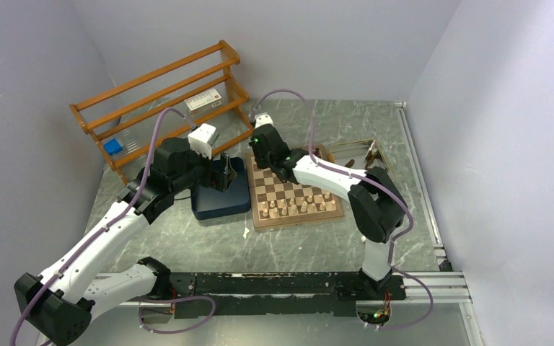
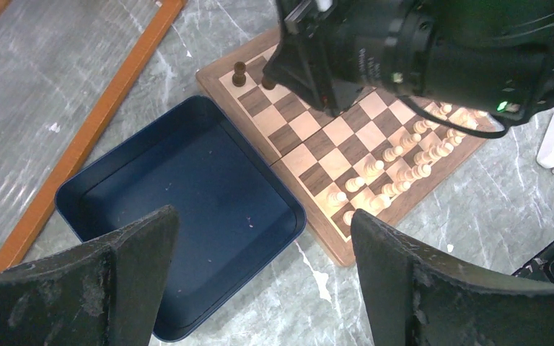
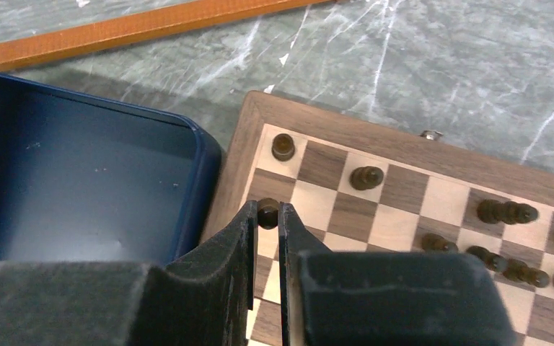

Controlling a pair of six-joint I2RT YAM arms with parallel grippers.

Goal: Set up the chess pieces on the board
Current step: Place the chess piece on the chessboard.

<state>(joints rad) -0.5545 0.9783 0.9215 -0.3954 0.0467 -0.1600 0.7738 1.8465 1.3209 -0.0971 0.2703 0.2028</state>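
Observation:
The board [image 1: 295, 196] lies mid-table beside a dark blue tray [image 1: 220, 194]. In the right wrist view my right gripper [image 3: 267, 214] is shut on a dark chess piece [image 3: 267, 213], held over the board's second row near its left edge [image 3: 232, 184]. Other dark chess pieces stand on the back rows: one in the corner square [image 3: 283, 146], one two squares along [image 3: 365, 177], several more to the right [image 3: 506, 212]. My left gripper [image 2: 263, 277] hangs open over the tray's near corner [image 2: 187, 328], holding nothing. Pale pieces [image 2: 397, 169] fill the board's near rows.
An orange wooden rack [image 1: 164, 97] stands at the back left, close behind the tray. A shallow metal tray [image 1: 357, 153] sits behind the board to the right. The right arm [image 2: 433, 50] crosses above the board's far end. Side walls close in the table.

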